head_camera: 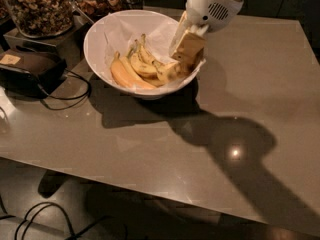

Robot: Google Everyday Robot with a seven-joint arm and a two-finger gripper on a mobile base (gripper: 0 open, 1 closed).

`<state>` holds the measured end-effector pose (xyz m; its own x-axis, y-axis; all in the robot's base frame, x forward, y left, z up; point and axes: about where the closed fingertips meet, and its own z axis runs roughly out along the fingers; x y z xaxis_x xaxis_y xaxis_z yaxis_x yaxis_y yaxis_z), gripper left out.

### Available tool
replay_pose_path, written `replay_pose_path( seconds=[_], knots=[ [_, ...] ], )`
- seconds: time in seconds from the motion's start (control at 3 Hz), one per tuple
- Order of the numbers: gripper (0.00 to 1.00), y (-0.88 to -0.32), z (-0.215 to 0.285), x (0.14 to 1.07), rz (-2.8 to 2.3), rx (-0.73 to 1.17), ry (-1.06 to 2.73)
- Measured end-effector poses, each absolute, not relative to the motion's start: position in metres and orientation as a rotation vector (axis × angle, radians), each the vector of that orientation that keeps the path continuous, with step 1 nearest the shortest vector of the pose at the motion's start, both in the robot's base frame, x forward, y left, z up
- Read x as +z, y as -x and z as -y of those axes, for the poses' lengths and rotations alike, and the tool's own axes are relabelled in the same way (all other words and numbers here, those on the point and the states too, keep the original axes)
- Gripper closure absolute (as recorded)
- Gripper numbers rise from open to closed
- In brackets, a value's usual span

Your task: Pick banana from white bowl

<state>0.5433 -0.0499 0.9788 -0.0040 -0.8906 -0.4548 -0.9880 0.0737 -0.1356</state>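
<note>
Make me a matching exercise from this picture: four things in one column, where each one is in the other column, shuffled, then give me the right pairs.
Things
1. gripper
2. jar of nuts
3. orange-tinted banana
4. black box

Places
A. on the table, just left of the white bowl
B. inside the bowl, leftmost fruit
C. at the bowl's right rim, by the speckled banana
D. far back left, behind the black box

Pairs: 1-C, 2-D, 3-B, 4-A
</note>
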Motion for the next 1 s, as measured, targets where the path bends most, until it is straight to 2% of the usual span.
replay_pose_path(
  seconds=[0.67, 1.0],
  knots=[
    [1.0, -0.5355, 0.044, 0.9905, -1.87, 0.31, 1.873],
    [0.81, -0.5355, 0.044, 0.9905, -1.87, 0.31, 1.873]
  ],
)
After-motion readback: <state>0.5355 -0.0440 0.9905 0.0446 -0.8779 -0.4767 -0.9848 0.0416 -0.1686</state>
